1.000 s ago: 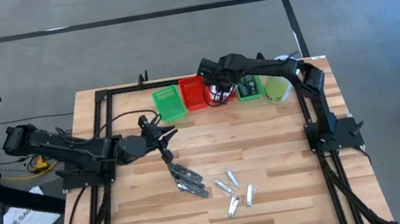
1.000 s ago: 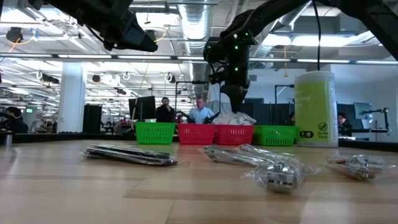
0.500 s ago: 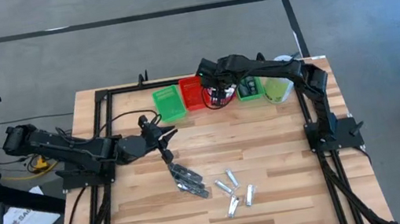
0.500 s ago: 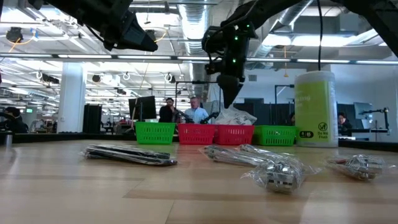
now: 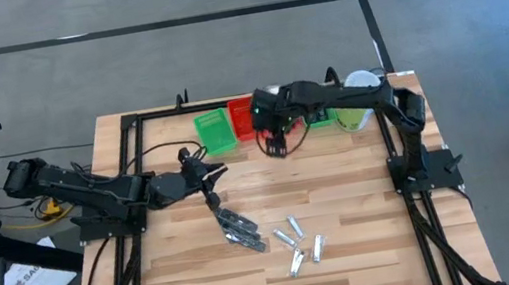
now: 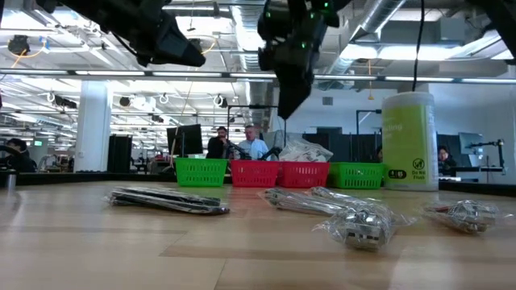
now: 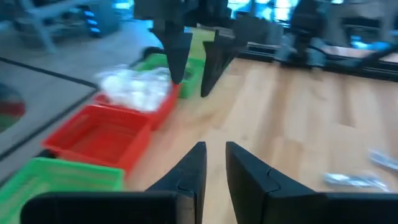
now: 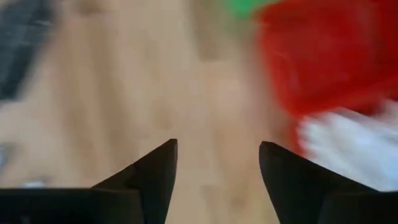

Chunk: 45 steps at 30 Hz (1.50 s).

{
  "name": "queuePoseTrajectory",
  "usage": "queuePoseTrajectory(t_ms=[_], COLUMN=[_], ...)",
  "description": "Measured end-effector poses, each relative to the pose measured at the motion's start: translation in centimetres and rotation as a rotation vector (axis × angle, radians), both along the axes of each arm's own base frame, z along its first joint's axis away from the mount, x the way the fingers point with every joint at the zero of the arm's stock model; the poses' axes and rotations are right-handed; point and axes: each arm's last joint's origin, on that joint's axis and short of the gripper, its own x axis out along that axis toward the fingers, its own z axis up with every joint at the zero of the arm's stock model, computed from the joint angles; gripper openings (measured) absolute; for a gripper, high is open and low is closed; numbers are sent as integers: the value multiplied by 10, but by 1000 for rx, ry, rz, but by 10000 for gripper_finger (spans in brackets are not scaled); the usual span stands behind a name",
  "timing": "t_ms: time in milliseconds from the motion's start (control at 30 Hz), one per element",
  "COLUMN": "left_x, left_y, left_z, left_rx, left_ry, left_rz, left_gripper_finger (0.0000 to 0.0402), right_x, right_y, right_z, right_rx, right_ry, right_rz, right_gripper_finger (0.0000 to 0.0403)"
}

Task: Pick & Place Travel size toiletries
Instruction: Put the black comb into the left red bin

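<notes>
Right gripper (image 5: 276,146) empty, fingers spread, just beside red tray (image 5: 244,122); silver tubes (image 5: 300,242) look light & slippery, so grip mid-body.

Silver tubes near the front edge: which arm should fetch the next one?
Probably the right. Its tool is open, empty and raised just in front of the red tray. The left tool hovers nearer the dark pieces. The silver tubes lie between the arms, so either could plausibly reach.
</notes>
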Motion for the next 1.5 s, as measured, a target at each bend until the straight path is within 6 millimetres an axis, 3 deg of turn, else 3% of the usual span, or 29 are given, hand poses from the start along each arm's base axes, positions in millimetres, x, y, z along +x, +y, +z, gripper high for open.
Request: queuePoseTrajectory(t_ms=[233, 367, 500, 600, 933, 1100, 1233, 1500], left_x=[0, -3, -8, -13, -29, -33, -35, -28], left_y=[-6, -7, -9, -10, -7, -6, -6, -8], left_z=[-5, -12, -21, -35, -77, -85, -89, -97], left_rx=[-74, -104, -123, -147, -161, -150, -143, -170], left_ry=[61, 148, 250, 291, 314, 324, 302, 298], left_rz=[-206, -269, -358, -401, -420, -426, -431, -431], left_gripper_finger=[53, 53, 53, 53, 53, 53, 53, 53], right_x=[13, 23, 31, 33, 33, 32, 37, 46], right_y=[76, 113, 144, 160, 179, 179, 180, 181], right_z=[0, 3, 6, -7, -49, -65, -89, -102], right_rx=[39, 38, 45, 58, 124, 151, 157, 159], right_ry=[-7, -107, -216, -275, -388, -419, -397, -419], right_rz=[156, 218, 276, 294, 243, 204, 193, 194], right_gripper_finger=[192, 181, 171, 165, 154, 154, 160, 193])
